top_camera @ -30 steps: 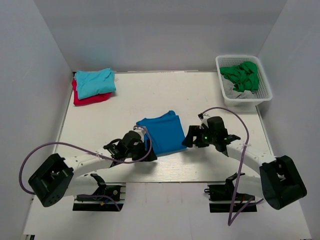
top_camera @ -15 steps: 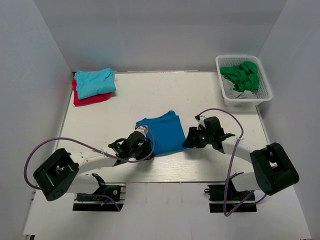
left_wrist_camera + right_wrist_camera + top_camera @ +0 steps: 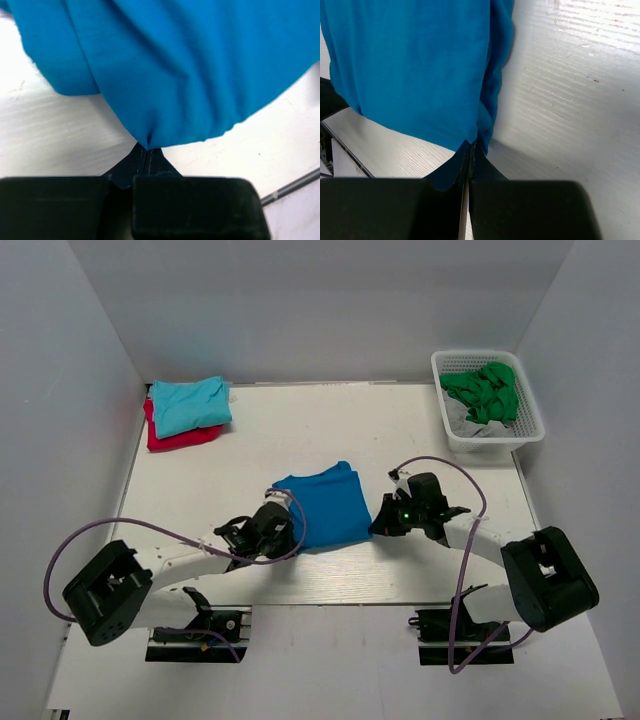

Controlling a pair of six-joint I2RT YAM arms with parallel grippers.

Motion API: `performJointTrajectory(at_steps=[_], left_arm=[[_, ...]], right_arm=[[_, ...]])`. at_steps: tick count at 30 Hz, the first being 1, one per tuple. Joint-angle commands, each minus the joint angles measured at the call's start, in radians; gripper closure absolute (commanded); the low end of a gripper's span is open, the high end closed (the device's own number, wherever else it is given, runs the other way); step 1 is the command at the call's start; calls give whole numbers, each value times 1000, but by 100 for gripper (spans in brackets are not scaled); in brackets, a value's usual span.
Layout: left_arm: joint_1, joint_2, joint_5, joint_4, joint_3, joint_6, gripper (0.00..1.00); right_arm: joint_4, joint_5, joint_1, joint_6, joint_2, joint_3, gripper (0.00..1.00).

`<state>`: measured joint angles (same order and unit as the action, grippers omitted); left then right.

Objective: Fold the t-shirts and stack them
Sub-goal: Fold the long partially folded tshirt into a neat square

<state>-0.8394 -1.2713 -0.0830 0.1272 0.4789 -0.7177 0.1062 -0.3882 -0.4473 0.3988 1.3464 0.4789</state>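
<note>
Blue tee (image 3: 325, 508): folded, lying flat on table (image 3: 300, 430), near the front edge, between the two arms.
Left gripper (image 3: 145, 150): fingers clenched on the tee's near-left corner; fabric bunches to a point at the tips.
Right gripper (image 3: 471, 146): fingers pinched on the near-right corner, right at the folded edge.
Fold: layered edge visible along the tee's right side in the right wrist view.
Turquoise tee (image 3: 190, 403): folded, far-left corner, on top of red tee (image 3: 175, 437).
Stack: well apart from the held tee.
Basket (image 3: 495, 444): white, far right, holds green cloth (image 3: 483, 390).
</note>
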Motion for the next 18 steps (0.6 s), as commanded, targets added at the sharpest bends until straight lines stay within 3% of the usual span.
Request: performJointTrajectory(at_steps=[1,8,14,18], left_arm=[[0,85,-20,60,-35,-25,100],[-9,156,84,46,-106,-15,100],[-30,52,141,81,-105,-40,100],[-41,-3,131,199,-68,-68,95]], right_arm=[[26,23,1,15,-50,7,100],[18,64,2,14,-139,-34,100],[27,51,-1,32,-86,-63,100],[9,71,-1,57,-55,-63,100]])
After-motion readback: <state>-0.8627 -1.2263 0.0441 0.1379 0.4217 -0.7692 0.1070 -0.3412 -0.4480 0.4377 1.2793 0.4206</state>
